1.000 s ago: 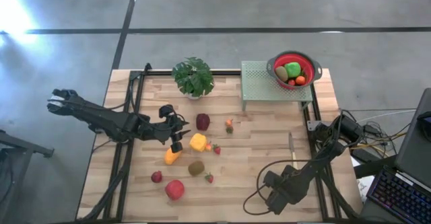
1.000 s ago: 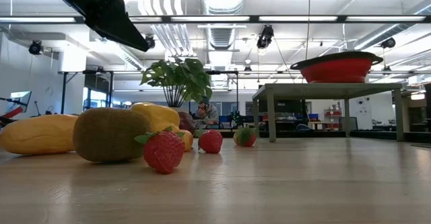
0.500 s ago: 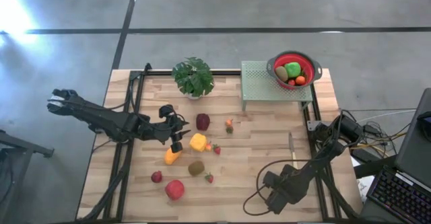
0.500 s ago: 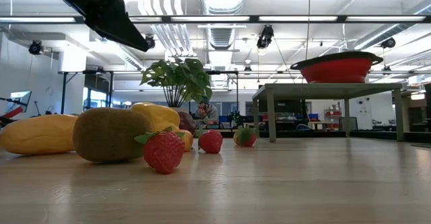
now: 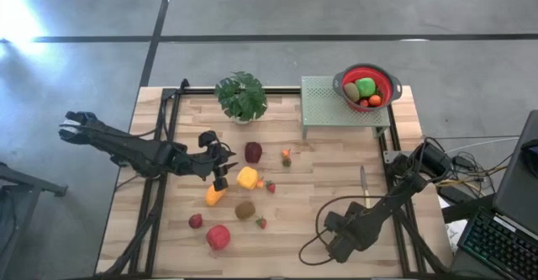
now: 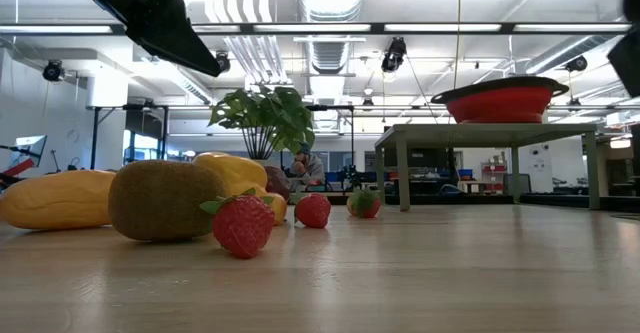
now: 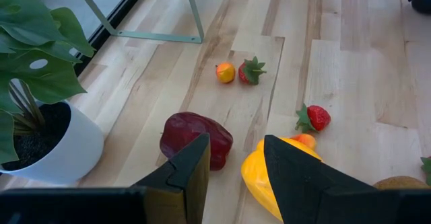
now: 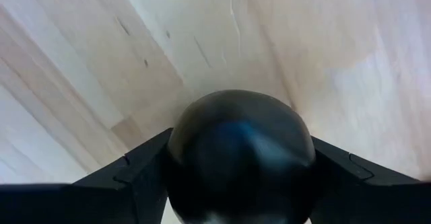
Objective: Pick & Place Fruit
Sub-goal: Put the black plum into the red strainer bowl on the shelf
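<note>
Right gripper (image 5: 340, 245) low at the near table (image 5: 319, 187) edge, fingers state unreadable; left gripper (image 5: 220, 177) mid-left, fingers (image 7: 192, 167) narrowly apart, empty, well above the table, left of maroon fruit (image 7: 195, 139) and yellow fruit (image 7: 279, 173), more fruit in far-right red bowl (image 5: 367, 87).

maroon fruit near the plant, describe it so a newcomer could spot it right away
Start at the potted plant on the table's far edge. Just in front of it lies the maroon fruit, beside the yellow fruit. It is the only dark maroon piece; the others are brighter red, orange, yellow or brown.

Overhead looks straight down — low camera level, sharing the fruit (image 5: 246, 177).
</note>
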Robot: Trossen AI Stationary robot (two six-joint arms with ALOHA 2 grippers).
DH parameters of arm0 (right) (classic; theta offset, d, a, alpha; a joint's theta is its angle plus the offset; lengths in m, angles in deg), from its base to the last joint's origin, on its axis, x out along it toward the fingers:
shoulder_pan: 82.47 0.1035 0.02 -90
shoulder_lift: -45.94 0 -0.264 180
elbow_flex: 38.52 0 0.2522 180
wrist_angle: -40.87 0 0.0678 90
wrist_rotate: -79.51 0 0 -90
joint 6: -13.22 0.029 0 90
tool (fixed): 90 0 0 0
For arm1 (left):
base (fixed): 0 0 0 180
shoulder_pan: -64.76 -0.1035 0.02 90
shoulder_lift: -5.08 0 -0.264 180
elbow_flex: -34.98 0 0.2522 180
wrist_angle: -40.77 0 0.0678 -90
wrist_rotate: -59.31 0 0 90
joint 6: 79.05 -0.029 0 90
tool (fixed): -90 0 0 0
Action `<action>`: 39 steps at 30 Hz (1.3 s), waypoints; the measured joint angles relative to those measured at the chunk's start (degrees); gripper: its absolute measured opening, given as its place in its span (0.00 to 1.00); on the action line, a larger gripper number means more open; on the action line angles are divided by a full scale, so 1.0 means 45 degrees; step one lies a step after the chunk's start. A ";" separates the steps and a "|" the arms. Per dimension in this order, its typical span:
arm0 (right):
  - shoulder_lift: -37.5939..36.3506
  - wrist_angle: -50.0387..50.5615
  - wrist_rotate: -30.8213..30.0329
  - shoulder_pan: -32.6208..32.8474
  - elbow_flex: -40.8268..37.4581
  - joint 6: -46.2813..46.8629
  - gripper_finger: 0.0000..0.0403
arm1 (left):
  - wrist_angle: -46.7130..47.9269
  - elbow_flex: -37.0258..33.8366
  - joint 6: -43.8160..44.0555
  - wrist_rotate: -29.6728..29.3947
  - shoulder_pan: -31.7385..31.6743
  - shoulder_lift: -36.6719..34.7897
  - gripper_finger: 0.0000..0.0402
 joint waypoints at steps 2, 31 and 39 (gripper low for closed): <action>-0.0005 0.0000 -0.0048 -0.0160 0.0020 -0.0226 0.62 | 0.0000 -0.0002 -0.0001 0.0000 0.0001 0.0005 0.37; -0.0656 0.0201 -0.2059 -0.2000 0.1288 -0.4105 0.63 | 0.0005 -0.0002 -0.0003 0.0000 0.0003 0.0005 0.37; -0.2266 0.1488 -0.3595 -0.2295 0.1755 -0.4328 0.58 | 0.0000 -0.0002 0.0002 0.0000 -0.0002 0.0000 0.37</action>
